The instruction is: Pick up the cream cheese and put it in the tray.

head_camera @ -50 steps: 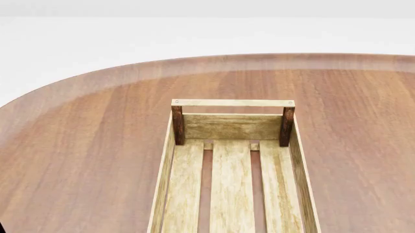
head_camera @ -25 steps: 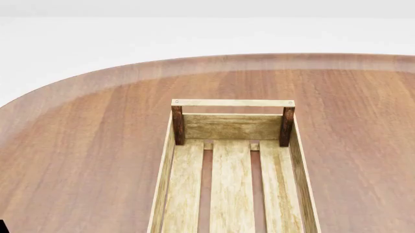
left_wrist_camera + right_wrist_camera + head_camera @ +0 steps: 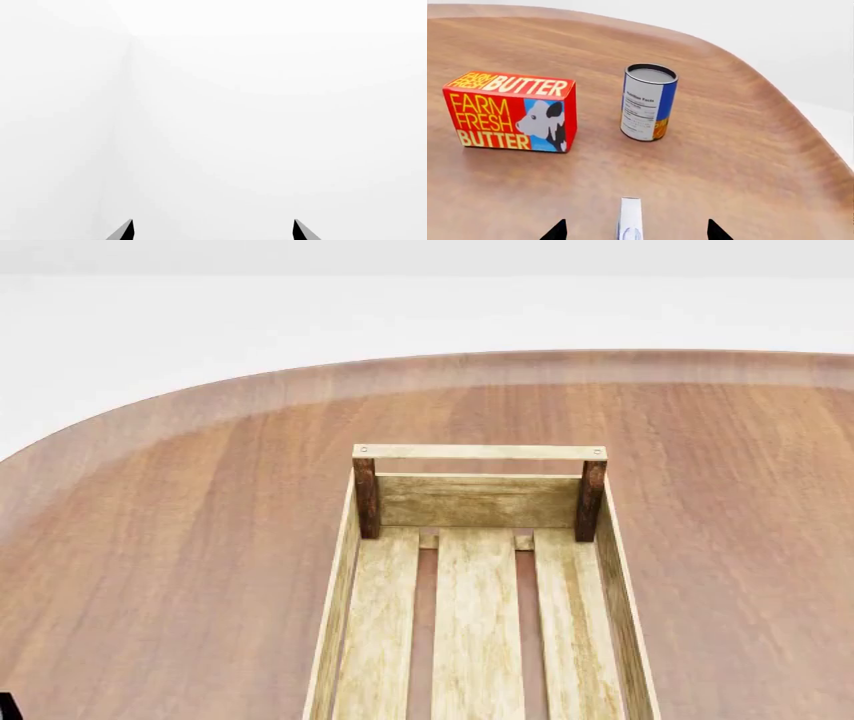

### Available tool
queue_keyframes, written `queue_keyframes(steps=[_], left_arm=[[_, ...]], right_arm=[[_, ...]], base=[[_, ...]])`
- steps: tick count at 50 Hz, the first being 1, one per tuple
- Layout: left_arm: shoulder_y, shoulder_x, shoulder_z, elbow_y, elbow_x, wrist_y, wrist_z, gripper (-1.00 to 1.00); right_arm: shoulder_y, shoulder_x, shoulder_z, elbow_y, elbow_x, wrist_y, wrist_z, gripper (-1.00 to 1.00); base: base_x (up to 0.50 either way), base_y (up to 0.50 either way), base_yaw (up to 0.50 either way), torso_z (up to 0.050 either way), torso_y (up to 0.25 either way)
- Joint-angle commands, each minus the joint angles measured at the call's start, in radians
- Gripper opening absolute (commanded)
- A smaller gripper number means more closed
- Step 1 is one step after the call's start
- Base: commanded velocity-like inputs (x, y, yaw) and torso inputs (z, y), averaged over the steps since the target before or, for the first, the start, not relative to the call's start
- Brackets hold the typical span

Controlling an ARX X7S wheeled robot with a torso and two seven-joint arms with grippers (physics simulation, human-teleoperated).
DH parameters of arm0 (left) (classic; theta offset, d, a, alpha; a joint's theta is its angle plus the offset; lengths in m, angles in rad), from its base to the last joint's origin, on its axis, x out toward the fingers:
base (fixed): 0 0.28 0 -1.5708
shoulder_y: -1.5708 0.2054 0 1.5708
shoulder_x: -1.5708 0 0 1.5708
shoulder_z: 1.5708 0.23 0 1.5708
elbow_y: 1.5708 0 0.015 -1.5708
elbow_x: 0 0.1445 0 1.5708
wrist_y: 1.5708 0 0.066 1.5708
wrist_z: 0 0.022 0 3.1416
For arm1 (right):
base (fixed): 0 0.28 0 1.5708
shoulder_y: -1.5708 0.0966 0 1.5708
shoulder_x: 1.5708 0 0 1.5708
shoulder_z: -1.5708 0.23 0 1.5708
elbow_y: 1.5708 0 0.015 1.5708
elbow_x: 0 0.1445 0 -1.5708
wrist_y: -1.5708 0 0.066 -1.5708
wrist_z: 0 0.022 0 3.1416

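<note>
The tray (image 3: 478,580), a long crate of pale slats with dark brown corner posts, sits mid-table in the head view and holds nothing in the part I see. The cream cheese (image 3: 630,216) shows only in the right wrist view, as a narrow white box seen edge-on with a bluish mark. It lies on the table between the fingertips of my right gripper (image 3: 636,232), which is open with its jaws wide apart on either side. My left gripper (image 3: 213,231) is open and empty, facing blank white. Neither gripper's jaws show in the head view.
In the right wrist view a red-orange butter box (image 3: 510,111) and an upright blue-orange can (image 3: 648,102) stand on the brown table (image 3: 747,165) beyond the cream cheese. The table's rounded edge runs past the can. A small black part (image 3: 7,706) shows at the head view's lower left corner.
The small black part at the head view's lower left corner has crept up a little into view. The tray has not moved.
</note>
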Motion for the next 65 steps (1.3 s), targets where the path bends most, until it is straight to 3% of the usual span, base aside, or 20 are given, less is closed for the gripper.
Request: queue_keyframes(steps=[1, 41, 65], left_arm=[[-0.002, -0.002, 0.003, 0.0, -0.001, -0.003, -0.002, 1.0], [-0.006, -0.008, 0.008, 0.001, -0.001, -0.013, -0.013, 1.0], [-0.007, -0.012, 0.009, -0.002, -0.001, -0.011, -0.02, 1.0]], right_arm=[[0.017, 0.003, 0.007, 0.055, 0.013, -0.01, -0.017, 1.0], [0.158, 0.027, 0.012, 0.338, 0.071, -0.051, -0.159, 1.0], [0.173, 0.037, 0.023, 0.397, 0.08, -0.061, -0.175, 1.0]], base=[[0.0, 0.0, 0.0, 0.0, 0.0], [0.0, 0.0, 0.0, 0.0, 0.0], [0.0, 0.0, 0.0, 0.0, 0.0]])
